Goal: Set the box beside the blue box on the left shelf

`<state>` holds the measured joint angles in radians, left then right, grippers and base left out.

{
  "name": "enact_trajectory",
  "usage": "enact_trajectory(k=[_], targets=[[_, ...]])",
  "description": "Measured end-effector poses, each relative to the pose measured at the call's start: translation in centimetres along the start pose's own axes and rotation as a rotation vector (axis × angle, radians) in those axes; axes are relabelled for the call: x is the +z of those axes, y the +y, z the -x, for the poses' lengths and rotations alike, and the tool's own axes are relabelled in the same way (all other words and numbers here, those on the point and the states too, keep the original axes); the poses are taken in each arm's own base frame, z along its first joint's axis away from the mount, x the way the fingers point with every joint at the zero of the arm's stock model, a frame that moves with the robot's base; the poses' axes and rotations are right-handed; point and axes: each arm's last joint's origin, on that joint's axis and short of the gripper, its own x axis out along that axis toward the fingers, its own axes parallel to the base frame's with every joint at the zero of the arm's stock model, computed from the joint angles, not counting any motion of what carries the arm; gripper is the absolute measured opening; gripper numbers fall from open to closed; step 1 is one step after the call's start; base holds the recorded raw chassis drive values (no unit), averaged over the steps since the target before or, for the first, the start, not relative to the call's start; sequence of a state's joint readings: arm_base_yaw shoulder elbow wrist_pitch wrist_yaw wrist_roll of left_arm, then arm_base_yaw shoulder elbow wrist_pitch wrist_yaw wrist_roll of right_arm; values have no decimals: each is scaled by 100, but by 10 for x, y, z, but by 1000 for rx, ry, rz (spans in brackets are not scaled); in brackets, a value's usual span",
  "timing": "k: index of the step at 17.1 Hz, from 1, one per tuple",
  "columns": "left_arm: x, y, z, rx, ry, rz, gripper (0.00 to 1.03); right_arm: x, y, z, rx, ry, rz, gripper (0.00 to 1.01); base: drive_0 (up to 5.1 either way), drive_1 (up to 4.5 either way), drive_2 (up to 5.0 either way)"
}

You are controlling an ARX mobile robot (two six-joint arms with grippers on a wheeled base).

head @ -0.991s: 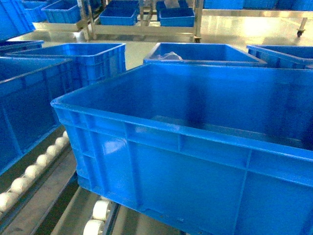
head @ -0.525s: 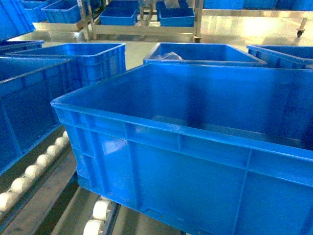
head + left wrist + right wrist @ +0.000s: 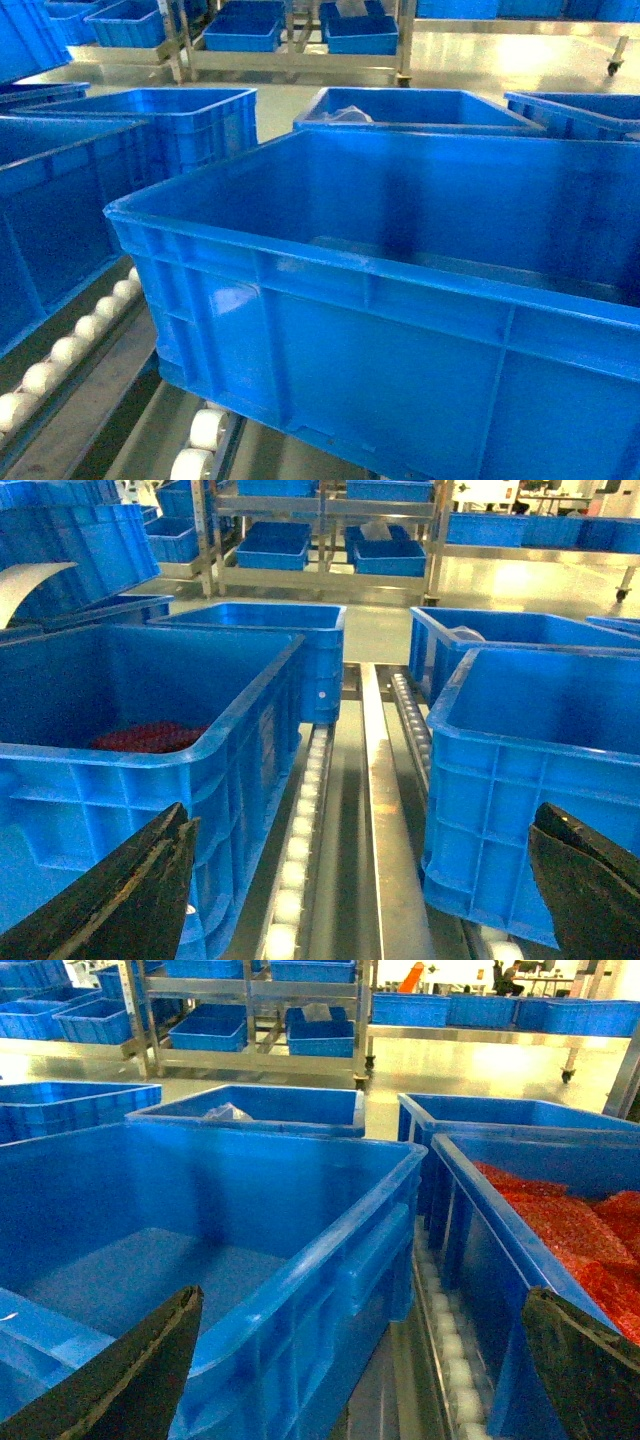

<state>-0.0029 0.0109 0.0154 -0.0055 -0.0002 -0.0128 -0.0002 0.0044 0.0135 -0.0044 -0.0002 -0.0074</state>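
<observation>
1. Head view: you saw the box (image 3: 400,300) filling the frame, resting on the white rollers (image 3: 205,430) of the left shelf (image 3: 80,400). A blue crate (image 3: 50,220) stood just beside it at 9 o'clock. Neither gripper appeared here.
2. Left wrist view: you saw the left gripper (image 3: 360,900) with its fingers (image 3: 120,900) spread wide, holding nothing; the box (image 3: 540,770) sat at 3 o'clock.
3. Right wrist view: you saw the right gripper (image 3: 360,1380) likewise spread and empty, the box (image 3: 200,1250) at 9 o'clock and a crate of red parts (image 3: 560,1230) at 3 o'clock.
</observation>
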Motion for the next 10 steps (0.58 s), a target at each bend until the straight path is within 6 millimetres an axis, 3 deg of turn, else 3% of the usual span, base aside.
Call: enact_trajectory(k=[10], targets=[[0, 0, 0, 0, 0, 0, 98, 0, 0, 0, 0, 0, 0, 98, 0, 0, 0]])
